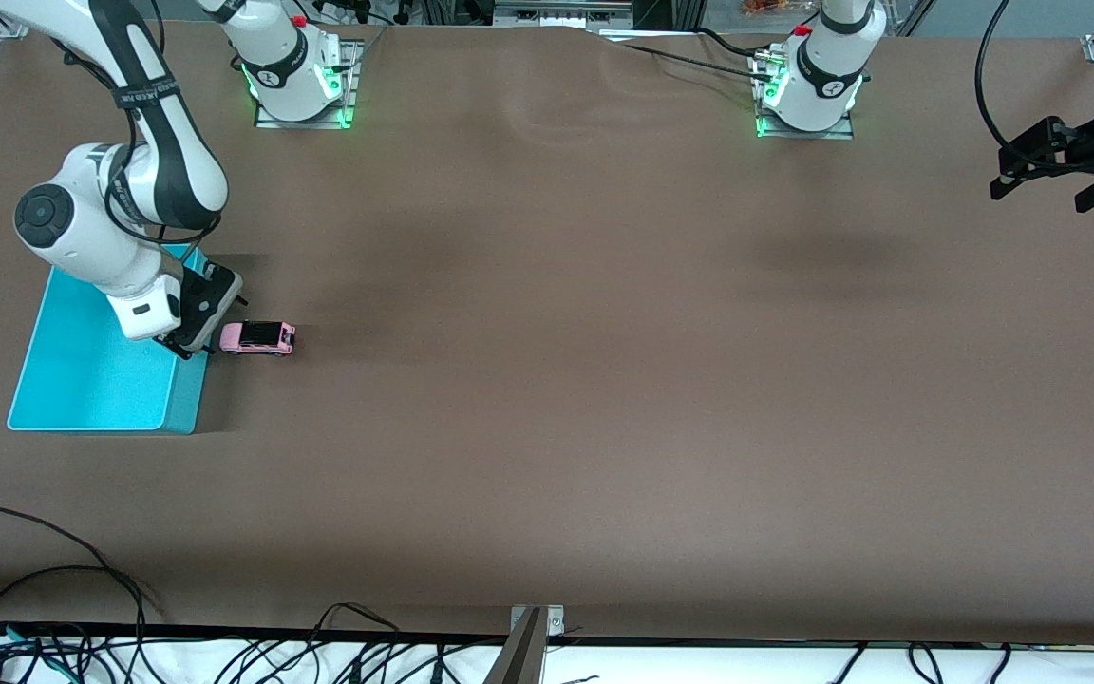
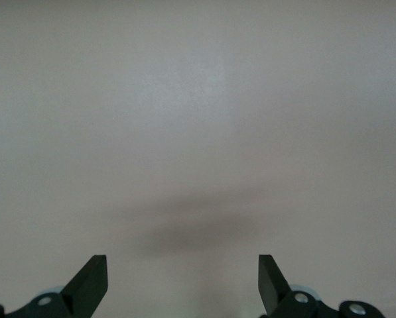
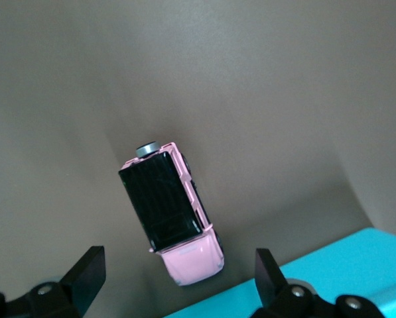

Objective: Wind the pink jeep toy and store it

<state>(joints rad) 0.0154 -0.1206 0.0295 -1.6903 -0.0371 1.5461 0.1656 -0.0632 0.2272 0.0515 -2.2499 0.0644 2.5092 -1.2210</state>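
The pink jeep toy [image 1: 258, 337] stands on its wheels on the brown table, just beside the turquoise bin [image 1: 82, 380], on the bin's side toward the left arm's end. In the right wrist view the pink jeep toy [image 3: 171, 212] shows its black roof and pink hood, with the bin's rim [image 3: 357, 265] next to the hood. My right gripper [image 1: 188, 344] is open and empty over the bin's edge next to the jeep; in its own view the right gripper [image 3: 178, 278] has its jaws wide apart. My left gripper [image 1: 1046, 190] is open and empty, waiting at the left arm's end.
The left wrist view shows only bare table under the left gripper [image 2: 183, 281]. Cables [image 1: 53, 608] lie along the table edge nearest the front camera. A metal bracket [image 1: 528, 646] sits at the middle of that edge.
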